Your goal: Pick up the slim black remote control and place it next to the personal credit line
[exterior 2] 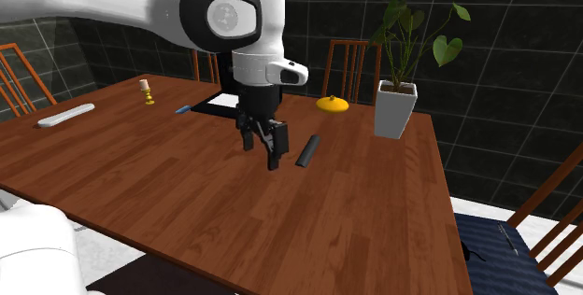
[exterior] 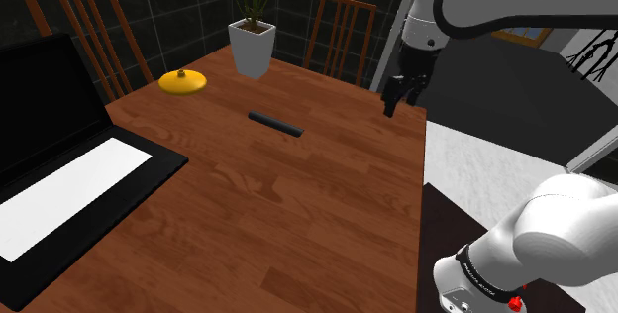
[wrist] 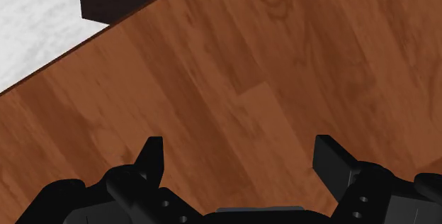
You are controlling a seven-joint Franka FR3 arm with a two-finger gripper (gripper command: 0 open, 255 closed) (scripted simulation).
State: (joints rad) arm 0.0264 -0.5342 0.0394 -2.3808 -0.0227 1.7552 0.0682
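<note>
Gripper [wrist: 239, 148] hangs empty, fingers spread, above bare table [wrist: 234, 59] near its edge, apart from the slim black remote [exterior: 274, 123] lying flat mid-table; reaching is the step in hand, and next it should travel over, align and descend astride it.

walls [exterior 2: 523, 22]: dark tiled | table [exterior: 297, 222]: brown wood | chairs [exterior: 347, 4]: wooden

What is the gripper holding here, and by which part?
Nothing. The gripper is open above the table, with only wood between its fingers. The remote lies flat on the table, apart from the gripper.
</note>
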